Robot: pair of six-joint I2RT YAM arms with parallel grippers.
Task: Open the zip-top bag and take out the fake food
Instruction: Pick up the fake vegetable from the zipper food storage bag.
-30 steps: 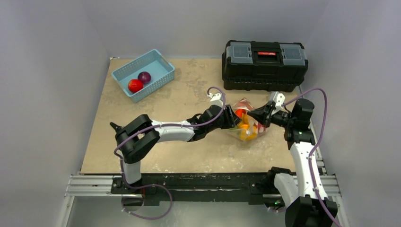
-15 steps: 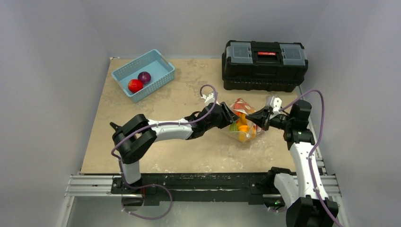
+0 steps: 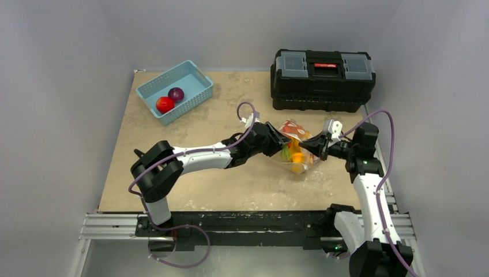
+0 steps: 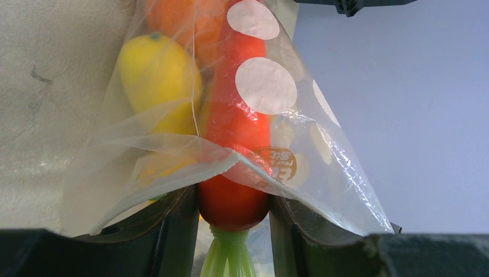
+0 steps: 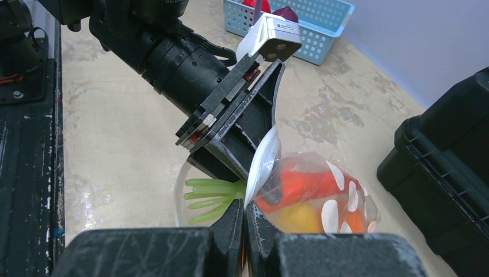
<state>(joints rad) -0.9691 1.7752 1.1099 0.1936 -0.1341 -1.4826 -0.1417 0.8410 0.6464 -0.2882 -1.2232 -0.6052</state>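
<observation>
Over at 3 o'clock from the table's middle, the zip-top bag [image 3: 297,157] is open, most fake food [image 5: 297,219] inside it; two pieces already sit in the basket [image 3: 193,104] at 10. Right gripper [image 5: 243,206] is pinched on the bag's lip. The left wrist view shows the left gripper [image 4: 233,231] clamped on the red veggie [image 4: 236,133].

White-and-black arms [image 3: 199,157], purple cables [image 3: 380,112]

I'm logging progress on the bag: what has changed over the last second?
The left fingers, closed on the red plastic vegetable, and the right fingers, pinching the clear polka-dot plastic zip-top bag, all shifted slightly. The light-blue plastic basket and black toolbox stayed put.
</observation>
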